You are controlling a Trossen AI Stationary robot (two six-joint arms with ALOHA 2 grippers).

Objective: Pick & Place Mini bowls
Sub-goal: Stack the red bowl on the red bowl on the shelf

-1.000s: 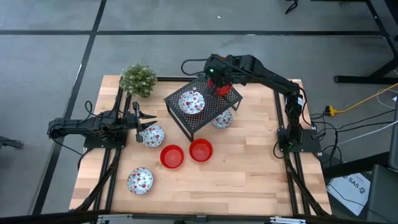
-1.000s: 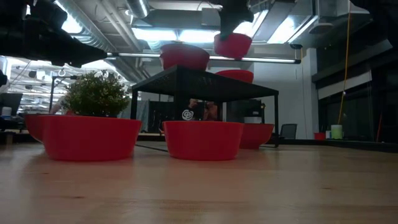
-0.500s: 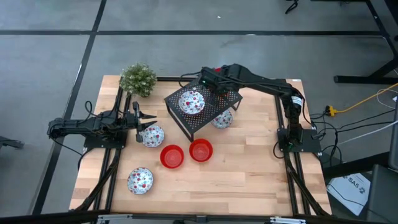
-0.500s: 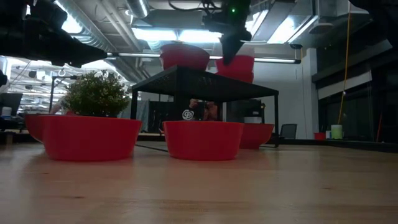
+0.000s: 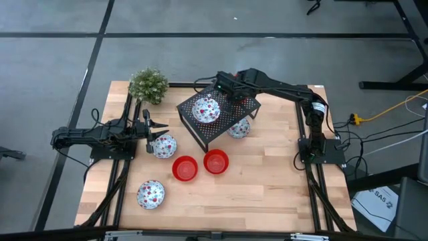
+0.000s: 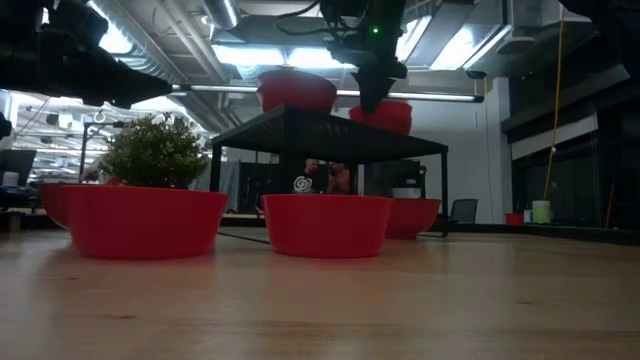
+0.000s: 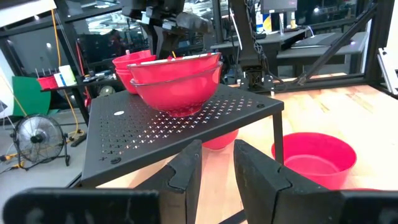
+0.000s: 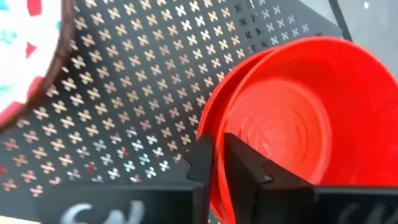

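Wooden bench [image 5: 267, 181] carries a black rack [image 5: 217, 114] where the right pincer [image 8: 217, 158] has let go of a red bowl's [image 8: 292, 118] rim; left pincer [image 7: 214, 171] waits apart.

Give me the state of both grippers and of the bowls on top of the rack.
two red bowls: nested, upright on the rack.
speckled bowl: upright on the rack, empty.
right gripper: over the rack, at a red bowl's rim.
left gripper: open, empty, facing the rack.
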